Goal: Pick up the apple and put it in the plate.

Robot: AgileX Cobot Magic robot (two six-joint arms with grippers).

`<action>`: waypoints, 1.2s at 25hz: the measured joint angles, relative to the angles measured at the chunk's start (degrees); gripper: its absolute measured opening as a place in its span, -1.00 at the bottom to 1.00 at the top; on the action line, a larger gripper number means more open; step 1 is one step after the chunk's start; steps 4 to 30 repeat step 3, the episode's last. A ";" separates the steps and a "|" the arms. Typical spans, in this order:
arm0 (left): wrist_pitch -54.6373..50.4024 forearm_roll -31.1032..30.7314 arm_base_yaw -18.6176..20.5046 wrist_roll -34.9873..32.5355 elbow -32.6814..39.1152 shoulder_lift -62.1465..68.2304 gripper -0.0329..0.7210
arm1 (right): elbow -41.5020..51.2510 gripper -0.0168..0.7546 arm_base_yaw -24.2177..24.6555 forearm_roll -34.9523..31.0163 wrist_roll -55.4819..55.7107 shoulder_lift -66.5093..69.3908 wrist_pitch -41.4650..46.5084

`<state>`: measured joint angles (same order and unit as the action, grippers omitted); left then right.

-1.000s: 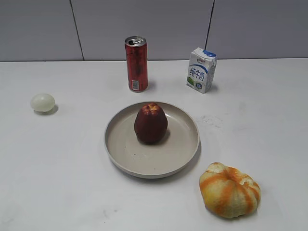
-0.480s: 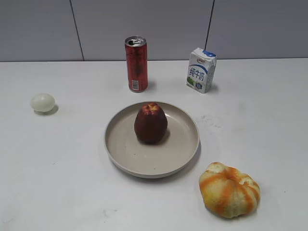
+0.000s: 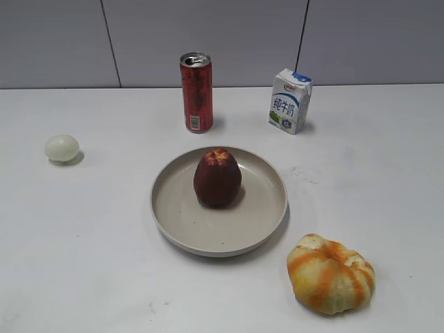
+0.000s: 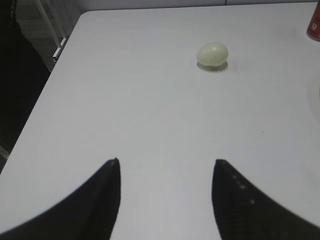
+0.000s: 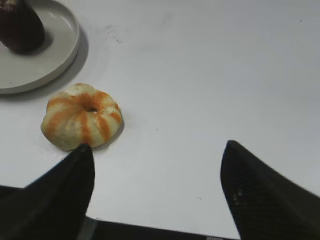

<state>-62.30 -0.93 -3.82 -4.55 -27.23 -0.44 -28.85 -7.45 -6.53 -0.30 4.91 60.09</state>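
Note:
The dark red apple (image 3: 217,177) stands upright inside the beige plate (image 3: 263,218) at the table's middle. In the right wrist view the apple (image 5: 19,27) and the plate (image 5: 55,55) show at the top left. Neither gripper shows in the exterior view. My left gripper (image 4: 165,162) is open and empty over bare table, well short of the pale egg. My right gripper (image 5: 157,147) is open and empty near the table's front edge, just right of the orange-and-white ribbed fruit.
A red can (image 3: 196,92) and a milk carton (image 3: 290,101) stand behind the plate. A pale egg-shaped thing (image 3: 62,148) (image 4: 212,54) lies at the left. The orange-and-white ribbed fruit (image 3: 331,274) (image 5: 82,123) lies front right. The table's left edge (image 4: 45,95) is near.
The ribbed fruit has not moved. The apple stays in the plate.

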 joint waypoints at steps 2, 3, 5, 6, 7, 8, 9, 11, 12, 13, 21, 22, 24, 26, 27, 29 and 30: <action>0.00 0.00 0.00 0.00 0.00 0.00 0.27 | 0.05 0.57 0.00 0.00 -0.05 -1.90 0.05; 0.00 0.00 0.00 0.00 0.00 0.00 0.27 | 0.06 0.57 0.00 0.00 -0.05 -2.94 0.05; 0.00 0.00 0.00 0.00 0.00 0.00 0.27 | 0.06 0.57 0.00 0.00 -0.05 -2.94 0.05; 0.00 0.00 0.00 0.00 0.00 0.00 0.27 | 0.06 0.57 0.00 0.00 -0.05 -2.94 0.05; 0.00 0.00 0.00 0.00 0.00 0.00 0.27 | 0.06 0.57 0.00 0.00 -0.05 -2.94 0.05; 0.00 0.00 0.00 0.00 0.00 0.00 0.27 | 0.06 0.57 0.00 0.00 -0.05 -2.94 0.05; 0.00 0.00 0.00 0.00 0.00 0.00 0.27 | 0.06 0.57 0.00 0.00 -0.05 -2.94 0.05; 0.00 0.00 0.00 0.00 0.00 0.00 0.27 | 0.06 0.57 0.00 0.00 -0.05 -2.94 0.05; 0.00 0.00 0.00 0.00 0.00 0.00 0.27 | 0.06 0.57 0.00 0.00 -0.05 -2.94 0.05; 0.00 0.00 0.00 0.00 0.00 0.00 0.27 | 0.06 0.57 0.00 0.00 -0.05 -2.94 0.05; 0.00 0.00 0.00 0.00 0.00 0.00 0.27 | 0.06 0.57 0.00 0.00 -0.05 -2.94 0.05; 0.00 0.00 0.00 0.00 0.00 0.00 0.27 | 0.06 0.57 0.00 0.00 -0.05 -2.94 0.05; 0.00 0.00 0.00 0.00 0.00 0.00 0.27 | 0.06 0.57 0.00 0.00 -0.05 -2.94 0.05; 0.00 0.00 0.00 0.00 0.00 0.00 0.27 | 0.06 0.57 0.00 0.00 -0.05 -2.94 0.05; 0.00 0.00 0.00 0.00 0.00 0.00 0.27 | 0.06 0.57 0.00 0.00 -0.05 -2.94 0.05; 0.00 0.00 0.00 0.00 0.00 0.00 0.27 | 0.06 0.57 0.00 0.00 -0.05 -2.94 0.05; 0.00 0.00 0.00 0.00 0.00 0.00 0.27 | 0.06 0.57 0.00 0.00 -0.05 -2.94 0.05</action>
